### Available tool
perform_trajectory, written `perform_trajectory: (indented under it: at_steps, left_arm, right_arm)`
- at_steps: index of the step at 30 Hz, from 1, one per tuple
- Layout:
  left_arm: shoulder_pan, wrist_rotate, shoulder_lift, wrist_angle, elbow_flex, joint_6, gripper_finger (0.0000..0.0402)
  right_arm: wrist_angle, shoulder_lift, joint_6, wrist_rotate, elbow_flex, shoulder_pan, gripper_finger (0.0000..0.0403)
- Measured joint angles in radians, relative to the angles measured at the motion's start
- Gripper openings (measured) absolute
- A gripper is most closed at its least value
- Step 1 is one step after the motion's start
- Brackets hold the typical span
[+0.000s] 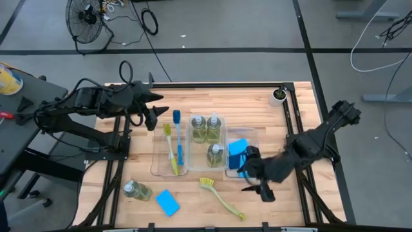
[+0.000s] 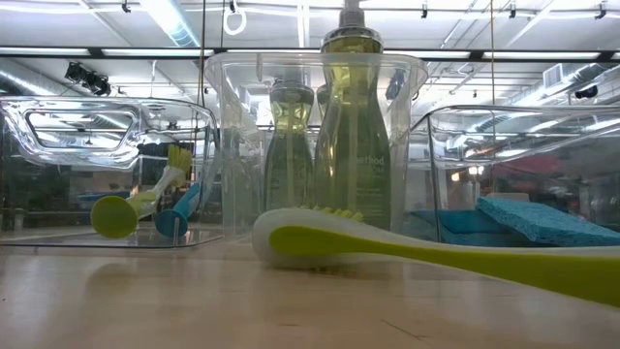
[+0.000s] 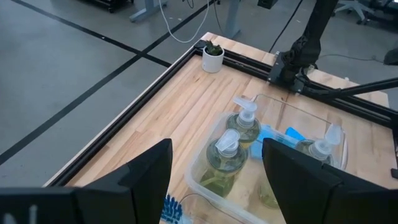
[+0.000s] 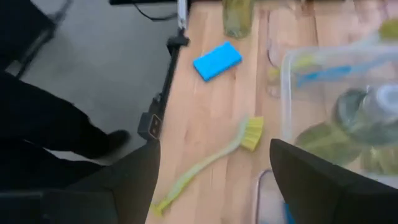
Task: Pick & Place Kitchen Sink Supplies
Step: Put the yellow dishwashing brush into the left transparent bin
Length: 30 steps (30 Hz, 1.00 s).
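Three pump bottles of yellow-green soap point(image 1: 207, 135) stand in the middle clear tray. A yellow-green brush point(image 1: 170, 147) and a blue brush point(image 1: 178, 138) lie in the left tray. Blue sponges point(image 1: 236, 149) lie in the right tray. On the bare table near the front are a fourth bottle point(image 1: 137, 190) standing upright, a blue sponge point(image 1: 167, 202) and a yellow-green brush point(image 1: 222, 196). My left gripper point(image 1: 158, 111) is open and empty above the table, beyond the left tray. My right gripper point(image 1: 252, 174) is open and empty at the right tray's near edge, above the table.
A small white cup point(image 1: 278, 96) stands at the far right corner, by the black frame rail point(image 1: 293, 122). In the low view the loose brush point(image 2: 387, 247) lies in front of the trays. Bare wood shows at the near left and far middle.
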<state>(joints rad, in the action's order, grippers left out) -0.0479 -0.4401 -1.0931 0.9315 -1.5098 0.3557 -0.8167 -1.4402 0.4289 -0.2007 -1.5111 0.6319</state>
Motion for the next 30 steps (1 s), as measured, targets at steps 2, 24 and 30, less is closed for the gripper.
perform_trajectory:
  at_steps: [2,24,30]
  left_arm:
    - [0.000,0.000,0.000,0.000,0.000,0.000,0.0252]
    - [0.000,0.000,0.000,0.001,0.000,-0.011,0.0252]
    - [0.000,0.000,0.000,0.001,0.000,-0.011,0.0252]
  right_arm:
    - [-0.002,-0.027,0.056,-0.034,0.000,0.025,0.0300]
    - [0.060,-0.400,0.575,-0.081,0.000,0.145,0.0300]
    - [0.135,-0.479,0.585,-0.106,0.000,0.144,0.0300]
